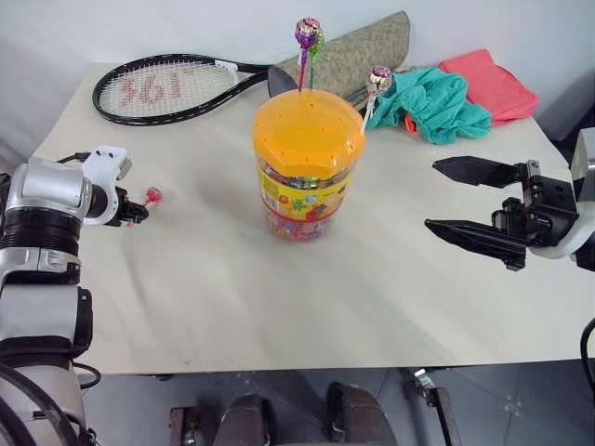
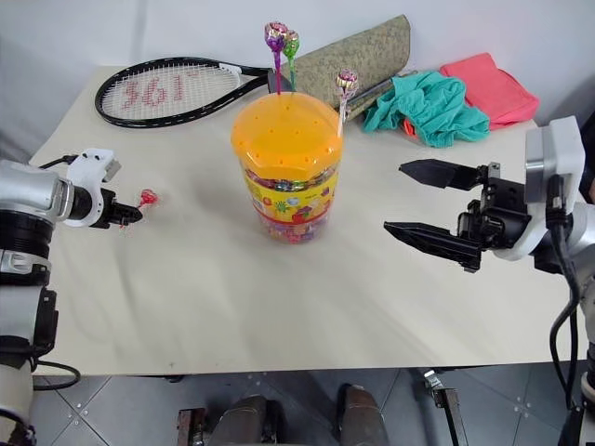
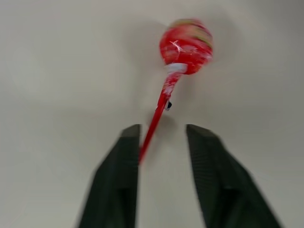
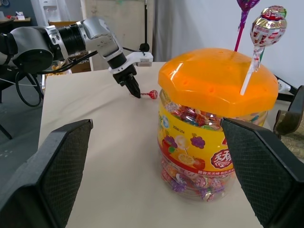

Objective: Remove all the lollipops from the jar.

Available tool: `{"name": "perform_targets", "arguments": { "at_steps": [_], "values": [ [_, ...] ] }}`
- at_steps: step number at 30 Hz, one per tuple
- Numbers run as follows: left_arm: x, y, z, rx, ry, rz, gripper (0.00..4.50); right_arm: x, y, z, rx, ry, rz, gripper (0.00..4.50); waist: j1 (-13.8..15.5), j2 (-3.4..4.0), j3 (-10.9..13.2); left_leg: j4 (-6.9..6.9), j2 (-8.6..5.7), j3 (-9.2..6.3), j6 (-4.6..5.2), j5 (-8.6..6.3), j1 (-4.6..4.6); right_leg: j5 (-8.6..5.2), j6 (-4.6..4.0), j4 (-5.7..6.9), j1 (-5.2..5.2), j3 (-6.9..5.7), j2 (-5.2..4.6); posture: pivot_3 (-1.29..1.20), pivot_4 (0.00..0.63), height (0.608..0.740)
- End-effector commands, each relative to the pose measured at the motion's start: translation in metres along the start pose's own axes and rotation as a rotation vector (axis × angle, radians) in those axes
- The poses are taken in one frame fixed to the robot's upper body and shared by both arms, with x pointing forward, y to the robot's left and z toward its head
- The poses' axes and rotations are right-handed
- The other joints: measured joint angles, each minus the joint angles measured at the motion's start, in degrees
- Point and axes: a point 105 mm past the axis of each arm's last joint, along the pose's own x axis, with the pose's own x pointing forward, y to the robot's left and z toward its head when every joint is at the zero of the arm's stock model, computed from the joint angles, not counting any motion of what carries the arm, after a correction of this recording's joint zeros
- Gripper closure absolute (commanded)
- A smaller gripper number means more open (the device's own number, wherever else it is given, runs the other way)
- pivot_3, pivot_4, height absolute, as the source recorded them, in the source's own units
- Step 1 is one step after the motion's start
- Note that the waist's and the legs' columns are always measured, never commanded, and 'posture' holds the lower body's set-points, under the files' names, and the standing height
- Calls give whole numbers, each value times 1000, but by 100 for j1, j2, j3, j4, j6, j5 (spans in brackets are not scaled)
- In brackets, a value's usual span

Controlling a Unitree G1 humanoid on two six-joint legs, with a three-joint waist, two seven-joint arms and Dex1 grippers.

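Orange domed lid of the jar (image 1: 308, 139), dotted with small holes, tops a clear tub standing upright on the tabletop (image 1: 279, 288), roughly midway between the two hands. Three lollipops remain planted in the lid, sticks near vertical and heads upward: the purple lollipop (image 1: 306, 32) and the green lollipop (image 1: 318, 39) stand close together at the far edge of the lid, while the pinkish lollipop (image 1: 378, 78) on its white stick leans slightly toward the right hand's side.

The red lollipop (image 3: 185, 40) lies just ahead of the left hand (image 1: 133, 212). Its long axis runs along the line in which that hand points, ball end away from the hand and stick end toward it. In the left wrist view the stick's lower end lies against the inner edge of one finger (image 3: 118, 180), with a clear gap to the other; the fingers are parted, not clamped on the stick. The ball rests on the tabletop.

The right hand (image 1: 465, 200) hovers beside the jar, well apart from it, fingers spread wide and pointing toward it, holding nothing.

Beyond the jar lie a racket (image 1: 167, 88), a teal cloth (image 1: 437, 102) and a coral cloth (image 1: 488, 84).
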Motion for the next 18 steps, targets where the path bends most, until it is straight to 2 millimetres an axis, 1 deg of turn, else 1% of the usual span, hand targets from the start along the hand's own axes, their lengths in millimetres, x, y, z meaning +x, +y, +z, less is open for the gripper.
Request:
{"name": "perform_targets", "arguments": {
  "at_steps": [1, 5, 6, 7, 9, 10, 12, 14, 15, 16, 18],
  "values": [
    [-23, -7, 22, 57, -58, -8, 1567, 0, 1, 9, -45, -23, 12, 0, 7, 0, 0, 1, 0, 0, 0, 0, 0, 0, 0, 0, 0, 0, 0, 0, 150, 740],
    [-55, -32, 62, 173, -187, -79, 363, -2, 1, 11, -54, -17, 4, 0, 29, -5, 1, 2, 0, -1, -1, 0, -1, 0, 0, 1, 0, 0, -1, 0, 150, 740],
    [-59, -35, 68, 189, -208, -90, 43, -2, 1, 11, -56, -16, 2, 0, 34, -6, 1, 3, 0, -1, -1, 0, -1, 0, 0, 1, 0, 0, -2, 0, 150, 740],
    [-64, -40, 76, 214, -241, -108, 43, -3, 1, 11, -57, -15, 0, 0, 32, -6, 1, 3, 0, -1, -1, 0, -2, 0, 0, 1, 0, 0, -2, 0, 150, 740],
    [-78, -63, 104, 300, -386, -216, 43, -5, 1, 12, -62, -15, -14, 0, 24, -6, 1, 3, 0, 0, -1, -1, -2, 0, 0, 1, 0, 0, -2, 0, 150, 740],
    [-82, -68, 111, 321, -424, -244, 43, -5, 1, 12, -64, -14, -18, 0, 29, -6, 1, 2, 0, 0, -1, 0, -2, 0, 0, 1, 0, 0, -2, 0, 150, 740],
    [-82, -71, 118, 357, -463, -257, 43, -6, 2, 12, -67, -12, -24, 0, 17, -5, 1, 3, 0, 0, -1, 0, -2, 0, 0, 2, 0, 0, -3, 0, 150, 740],
    [-94, -97, 136, 475, -657, -409, 43, -7, 3, 14, -72, -19, -43, 0, 10, -5, 1, 3, 0, 2, -1, 0, -1, 0, 0, 3, -1, 1, -4, 0, 150, 740],
    [-99, -105, 140, 507, -724, -463, 43, -8, 4, 14, -74, -21, -49, 0, 9, -6, 1, 4, 0, 2, -1, 0, -1, 0, 0, 5, -3, 0, -3, 0, 150, 740],
    [-106, -115, 146, 549, -828, -525, 43, -8, 4, 14, -76, -19, -53, 0, 17, -6, 1, 4, 0, 2, -1, 0, -2, 0, 0, 6, -5, 0, -4, 0, 150, 740],
    [-112, -123, 149, 588, -940, -591, 43, -9, 5, 14, -77, -16, -56, 0, 19, -6, 1, 14, 0, 1, 0, -1, -6, 0, 0, 7, -5, -1, -7, 0, 150, 740]
  ]
}}
